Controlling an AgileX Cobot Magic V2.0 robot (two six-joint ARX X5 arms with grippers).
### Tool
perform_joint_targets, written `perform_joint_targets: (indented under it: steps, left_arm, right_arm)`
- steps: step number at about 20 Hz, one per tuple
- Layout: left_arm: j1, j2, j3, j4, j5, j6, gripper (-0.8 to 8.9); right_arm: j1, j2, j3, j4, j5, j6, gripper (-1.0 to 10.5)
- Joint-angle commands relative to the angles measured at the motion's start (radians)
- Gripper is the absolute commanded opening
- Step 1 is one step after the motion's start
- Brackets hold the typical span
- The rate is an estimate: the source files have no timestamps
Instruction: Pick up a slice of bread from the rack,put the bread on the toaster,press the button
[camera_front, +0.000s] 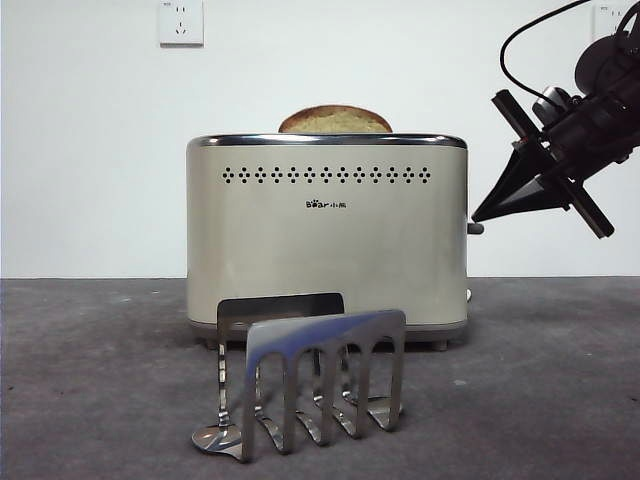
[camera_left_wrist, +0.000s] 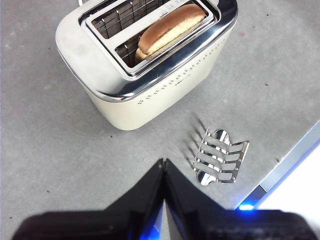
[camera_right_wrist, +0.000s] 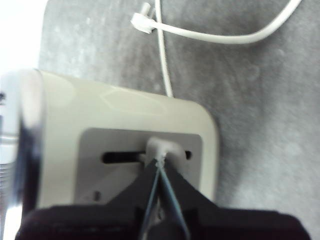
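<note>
Bread (camera_left_wrist: 167, 31) sits in toaster (camera_front: 326, 235); right claw (camera_right_wrist: 160, 161), clenched, tip at button (camera_right_wrist: 164, 148), could slip off sideways; left claw (camera_left_wrist: 163, 165) clenched, idle.

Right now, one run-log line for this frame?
bread: slice of bread in toaster slot | rack: empty | right gripper: shut, tips on button | left gripper: shut, waiting above table

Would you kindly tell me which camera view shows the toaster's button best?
The right wrist view: the button sits large, right gripper tips on it. The front view shows only a stub at the toaster side; the left wrist view hides it.
</note>
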Motion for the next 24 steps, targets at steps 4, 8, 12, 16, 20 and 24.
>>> perform_joint_targets:
  steps: [4,8,12,16,20,24]
  left_arm:
    - [0.002,-0.003,-0.006,0.002,0.005,-0.010,-0.05]
    - [0.002,-0.003,-0.006,0.002,0.005,-0.010,-0.05]
    - [0.002,-0.003,-0.006,0.002,0.005,-0.010,-0.05]
    - [0.002,-0.003,-0.006,0.002,0.004,-0.010,-0.05]
    - [0.002,-0.003,-0.006,0.002,0.004,-0.010,-0.05]
    - [0.002,-0.003,-0.006,0.002,0.004,-0.010,-0.05]
  right_arm:
    - [0.003,0.024,-0.012,-0.024,0.059,-0.024,-0.1]
    - [0.008,0.039,-0.012,-0.021,0.052,-0.024,-0.1]
    - [0.019,0.077,-0.012,-0.026,0.041,-0.025,-0.1]
    - [0.023,0.098,-0.012,-0.024,0.062,-0.026,-0.1]
    - [0.022,0.121,-0.012,-0.025,0.072,-0.025,-0.1]
    - [0.023,0.171,-0.012,-0.023,0.072,-0.025,-0.1]
